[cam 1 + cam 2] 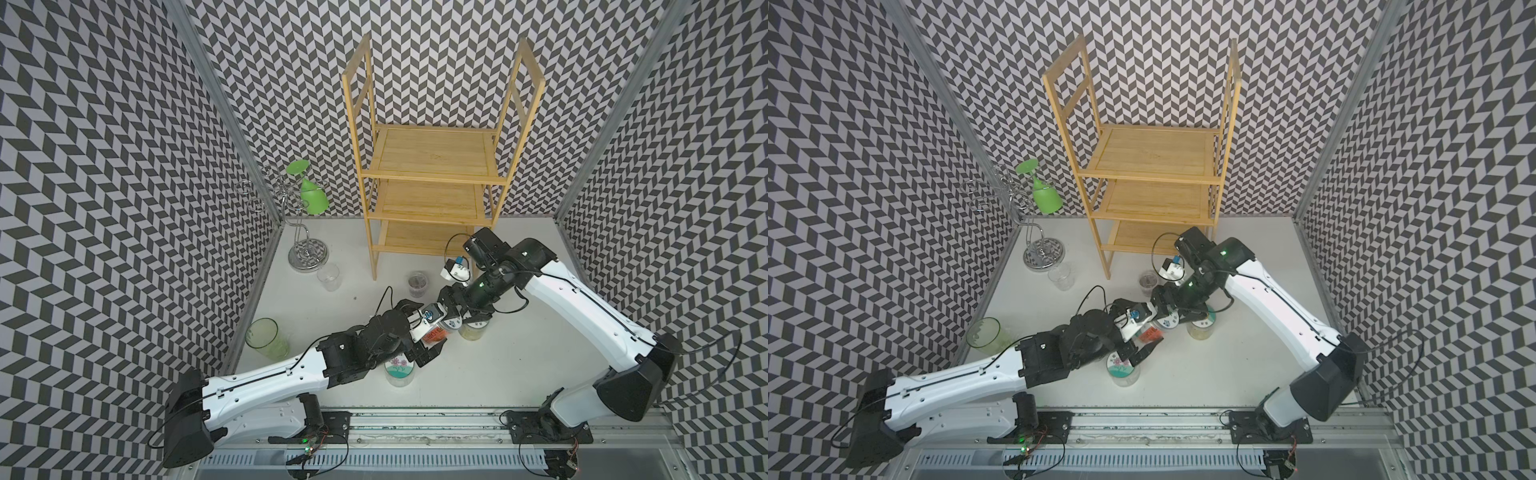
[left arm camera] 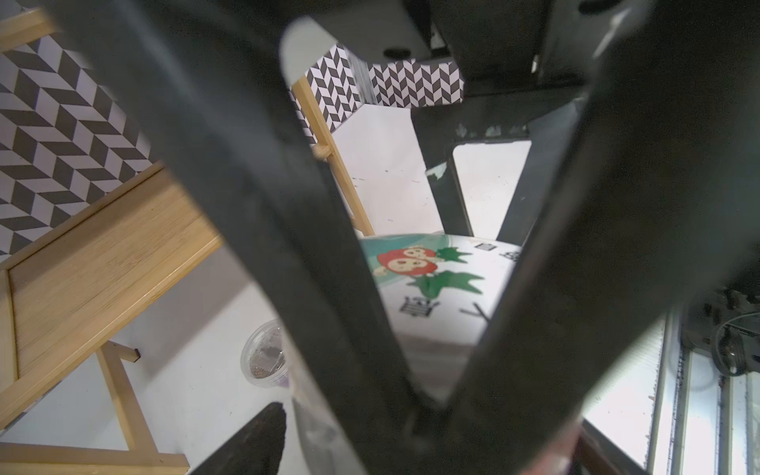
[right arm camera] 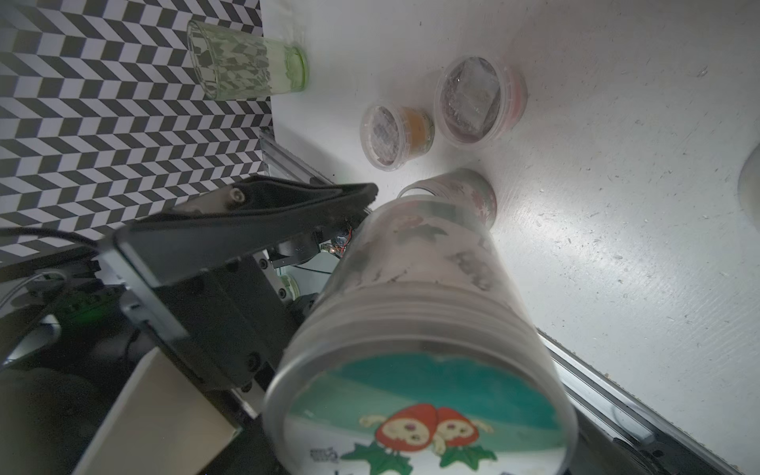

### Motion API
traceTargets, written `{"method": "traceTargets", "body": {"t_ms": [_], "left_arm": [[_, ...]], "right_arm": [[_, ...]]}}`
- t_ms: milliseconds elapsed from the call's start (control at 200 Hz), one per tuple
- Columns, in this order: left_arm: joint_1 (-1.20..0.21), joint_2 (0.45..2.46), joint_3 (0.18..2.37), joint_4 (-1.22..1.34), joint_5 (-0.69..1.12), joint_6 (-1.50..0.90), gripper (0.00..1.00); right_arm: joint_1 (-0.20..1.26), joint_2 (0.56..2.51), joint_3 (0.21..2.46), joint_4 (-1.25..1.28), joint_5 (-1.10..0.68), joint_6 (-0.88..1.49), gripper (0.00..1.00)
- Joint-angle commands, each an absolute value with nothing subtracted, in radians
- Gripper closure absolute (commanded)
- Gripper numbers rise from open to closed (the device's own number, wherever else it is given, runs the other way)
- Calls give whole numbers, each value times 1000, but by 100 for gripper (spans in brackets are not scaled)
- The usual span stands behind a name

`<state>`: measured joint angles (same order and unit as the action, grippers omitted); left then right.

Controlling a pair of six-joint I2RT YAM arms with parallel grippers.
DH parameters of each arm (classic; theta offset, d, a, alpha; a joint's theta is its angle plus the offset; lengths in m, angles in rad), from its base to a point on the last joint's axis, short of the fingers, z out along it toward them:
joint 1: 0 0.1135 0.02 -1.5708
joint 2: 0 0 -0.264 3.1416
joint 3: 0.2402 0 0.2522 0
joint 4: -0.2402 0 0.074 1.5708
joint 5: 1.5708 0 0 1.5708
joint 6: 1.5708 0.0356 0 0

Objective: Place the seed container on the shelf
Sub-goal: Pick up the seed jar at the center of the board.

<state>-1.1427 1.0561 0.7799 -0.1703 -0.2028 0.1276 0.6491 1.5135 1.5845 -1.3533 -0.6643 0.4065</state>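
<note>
The seed container [image 3: 419, 411] is a clear tub with a teal and white strawberry lid [image 2: 436, 279]; in a top view its lid [image 1: 451, 326] shows at mid-table. My right gripper [image 1: 453, 321] comes down over it, with its jaws against the tub's two sides. My left gripper [image 1: 430, 332] lies just beside it, wide open, around the same tub's orange-red body [image 1: 436, 338]; one of its fingertips [image 2: 255, 444] shows with nothing against it. The shelf [image 1: 432, 156], a tall bamboo rack of three tiers, stands at the back and also shows in the left wrist view [image 2: 103, 263].
A small cup of dark seeds [image 1: 417, 283] stands before the shelf's foot. A flower-lid tub [image 1: 400, 370] and a teal-lid tub [image 1: 471, 330] flank the grippers. A clear glass [image 1: 329, 276], a chrome wire stand [image 1: 305, 249] with a green wine glass [image 1: 312, 195], and a green tumbler [image 1: 266, 338] stand left.
</note>
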Motion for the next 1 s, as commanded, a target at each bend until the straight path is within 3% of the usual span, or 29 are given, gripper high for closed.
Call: {"method": "traceTargets", "body": {"t_ms": [0, 381, 666, 997], "left_arm": [[-1135, 1080, 795, -137, -168, 124, 0], [-1121, 1093, 794, -154, -121, 114, 1], [-1118, 1080, 794, -162, -102, 114, 15], [-1117, 1043, 804, -182, -98, 109, 20]], "right_arm": [[684, 1491, 1586, -1324, -711, 404, 28], [707, 1494, 1586, -1324, -726, 405, 28], [711, 1488, 1574, -1324, -742, 402, 26], [709, 1479, 1564, -1324, -731, 410, 17]]}}
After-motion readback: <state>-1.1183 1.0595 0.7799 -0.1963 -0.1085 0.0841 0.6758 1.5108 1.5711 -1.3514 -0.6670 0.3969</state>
